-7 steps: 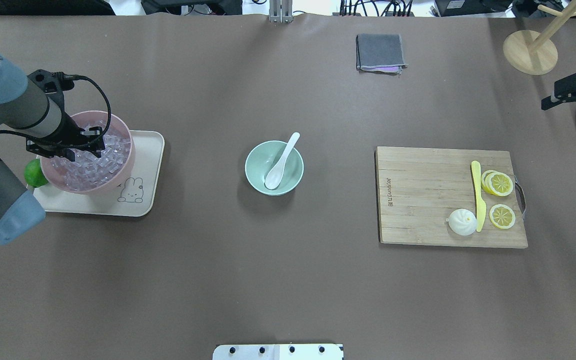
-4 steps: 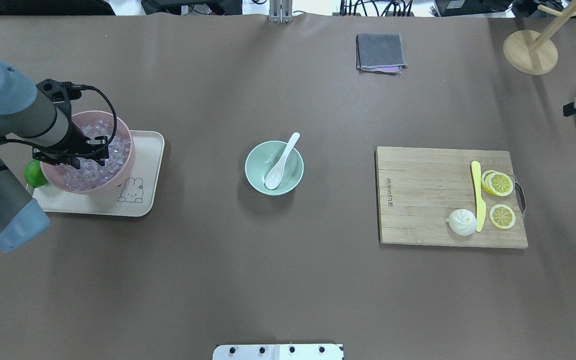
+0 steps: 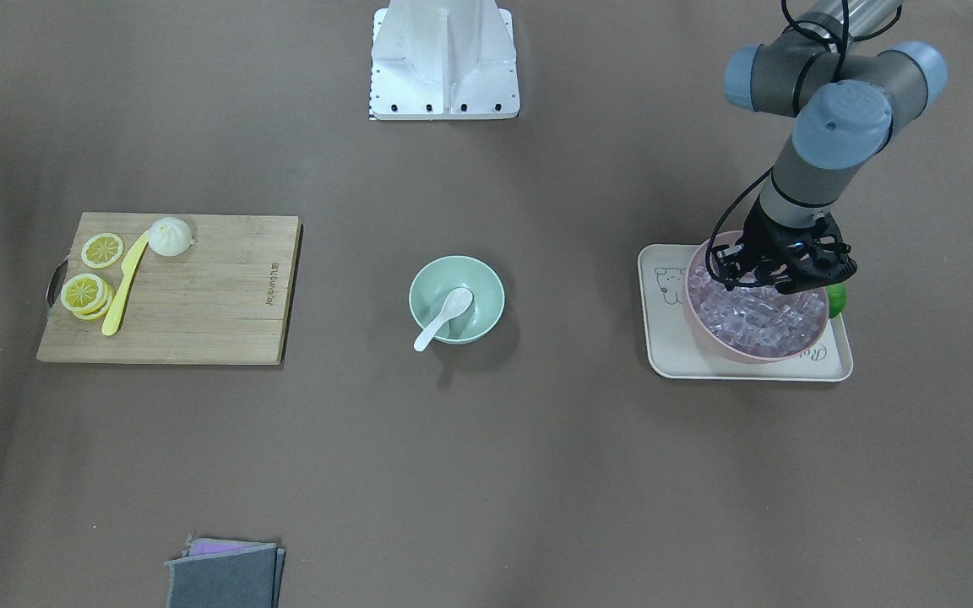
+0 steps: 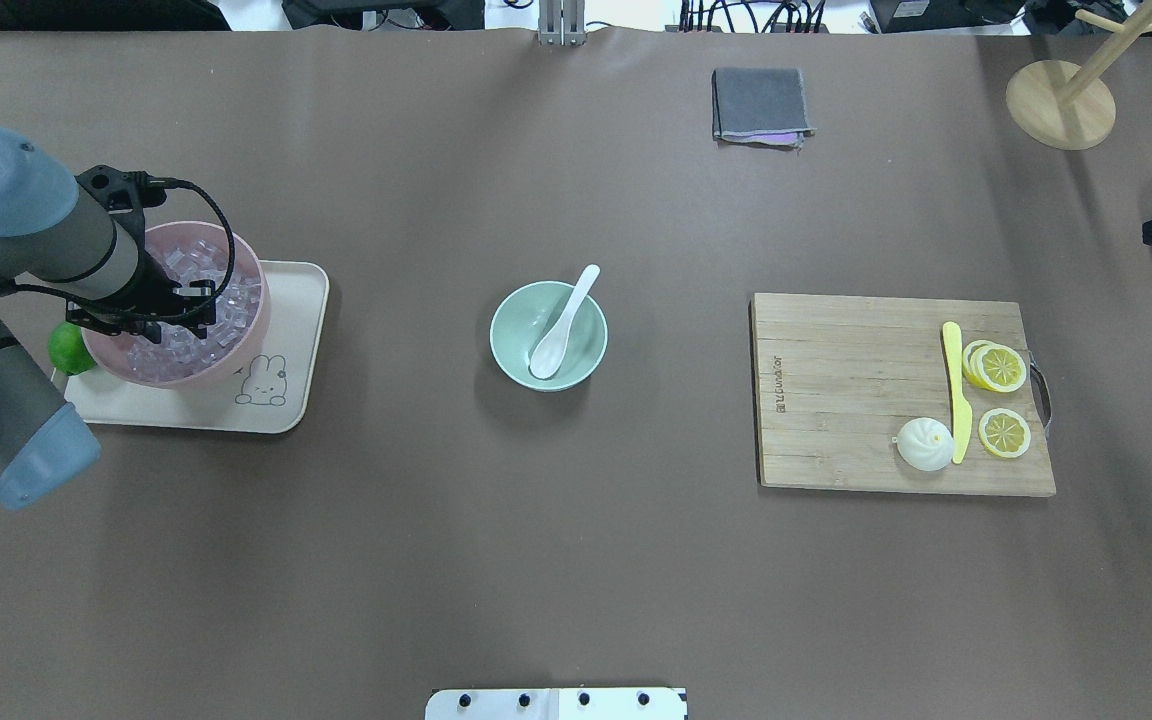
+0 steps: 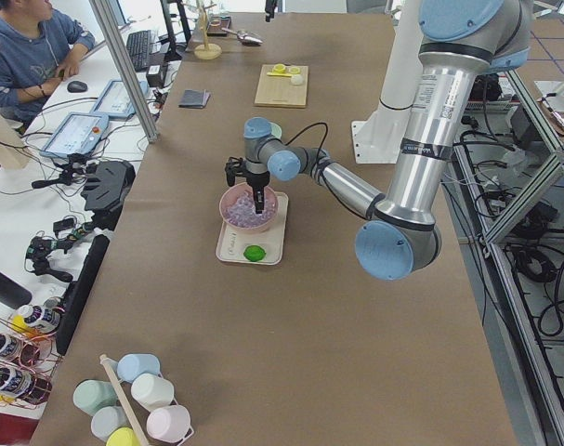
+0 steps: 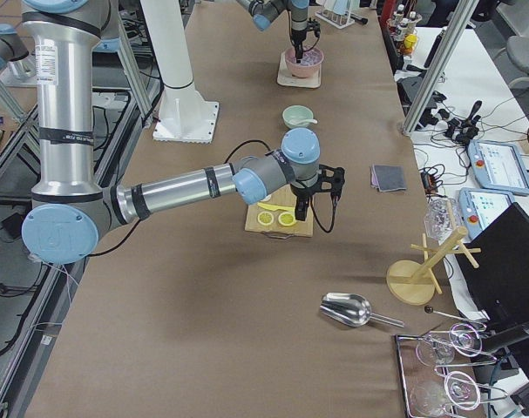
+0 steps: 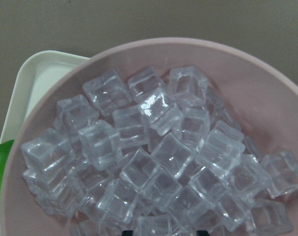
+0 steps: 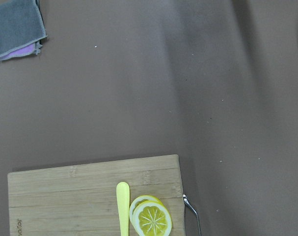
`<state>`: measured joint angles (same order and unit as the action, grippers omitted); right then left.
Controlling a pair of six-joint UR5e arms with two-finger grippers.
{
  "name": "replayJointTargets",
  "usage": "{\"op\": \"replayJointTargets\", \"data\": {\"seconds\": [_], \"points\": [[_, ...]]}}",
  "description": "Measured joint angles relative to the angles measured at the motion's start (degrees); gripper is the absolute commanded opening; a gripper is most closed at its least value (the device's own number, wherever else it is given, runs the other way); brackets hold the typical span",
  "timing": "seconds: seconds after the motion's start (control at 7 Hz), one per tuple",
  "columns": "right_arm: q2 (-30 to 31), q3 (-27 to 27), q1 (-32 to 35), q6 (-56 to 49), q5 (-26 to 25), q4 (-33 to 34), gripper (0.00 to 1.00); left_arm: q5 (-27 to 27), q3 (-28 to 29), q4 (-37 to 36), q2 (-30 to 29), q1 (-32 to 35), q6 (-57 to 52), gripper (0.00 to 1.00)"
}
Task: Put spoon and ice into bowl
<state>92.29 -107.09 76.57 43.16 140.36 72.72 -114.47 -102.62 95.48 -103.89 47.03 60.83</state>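
Now: left gripper [image 4: 168, 318] low over pink bowl [image 4: 226, 370], ice [image 7: 158, 113] heaped directly beneath; fingers part open. Spoon [image 4: 556, 335] rests inside mint bowl [image 4: 516, 330], well apart.

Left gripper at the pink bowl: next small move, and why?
Probably settle onto one cube and close the jaws. The left gripper hangs at the ice pile in the pink bowl; the spoon already lies in the mint bowl, which holds no ice.
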Motion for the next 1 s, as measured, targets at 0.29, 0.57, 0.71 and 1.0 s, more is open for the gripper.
{"op": "replayJointTargets", "data": {"seconds": [0.29, 0.57, 0.71, 1.0], "points": [[0.48, 0.03, 0.22, -0.91, 0.0, 0.03, 1.0, 0.03, 0.01, -0.03, -0.03, 0.0, -0.31, 0.14], [0.65, 0.04, 0.38, -1.4, 0.0, 0.05, 1.0, 0.03, 0.02, -0.03, 0.02, 0.0, -0.16, 0.0], [0.68, 0.04, 0.4, -1.46, 0.0, 0.06, 1.0, 0.04, -0.02, -0.02, 0.05, 0.0, -0.16, 0.0], [0.62, 0.04, 0.55, -1.52, 0.15, 0.06, 1.0, -0.11, -0.89, -0.18, 0.03, 0.2, -0.33, 0.0]]}}
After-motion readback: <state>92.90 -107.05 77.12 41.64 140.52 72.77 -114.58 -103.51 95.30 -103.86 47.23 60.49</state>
